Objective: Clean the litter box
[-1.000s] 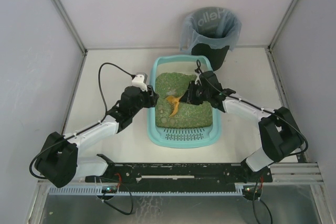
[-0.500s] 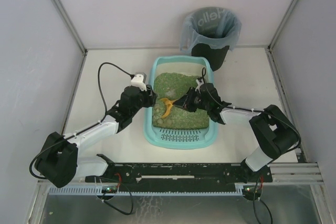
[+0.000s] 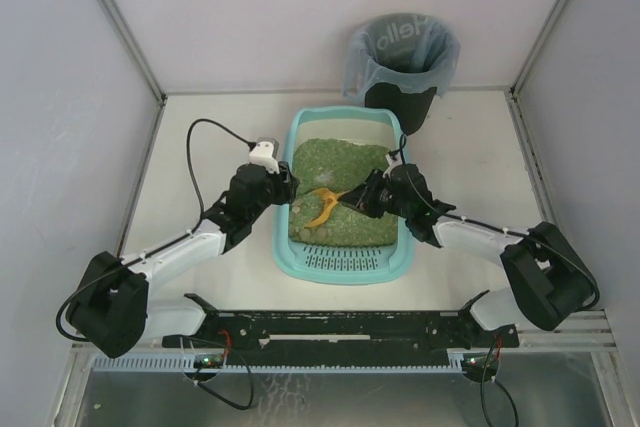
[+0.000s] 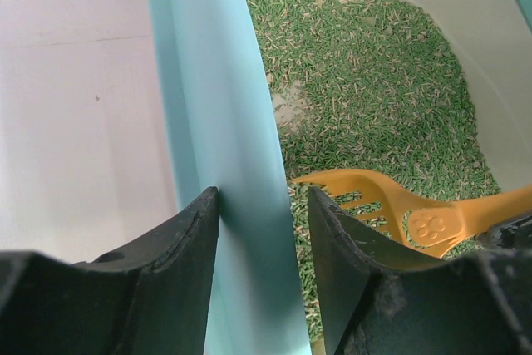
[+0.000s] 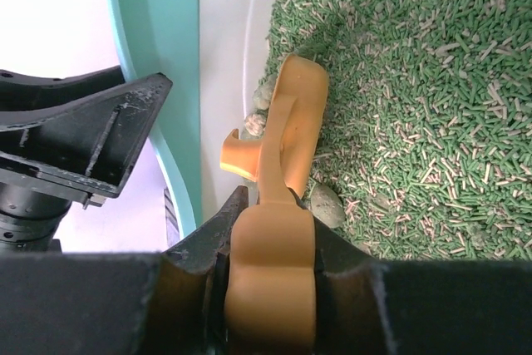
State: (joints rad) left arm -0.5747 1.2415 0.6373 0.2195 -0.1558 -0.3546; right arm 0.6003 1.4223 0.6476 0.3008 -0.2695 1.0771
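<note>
- The litter box (image 3: 340,275) sits mid-table between the arms, grille end nearest.
- The left gripper (image 4: 259,205) pinches its left wall, probably to steady it.
- The right gripper (image 5: 270,214) clamps the scoop (image 5: 291,114), whose head is crowded near that wall.
- The bin (image 3: 402,57) waits just beside the far right corner.

A white surface (image 3: 200,137) fills the floor of a plain enclosure, matte and evenly lit, with only soft shadows. A pale grey back wall (image 3: 300,17) and matching side panels, left (image 3: 60,147) and right (image 3: 600,97), meet at slanted aluminium corner posts (image 3: 115,22). A black mounting rail (image 3: 340,325) runs along the near edge.
</note>
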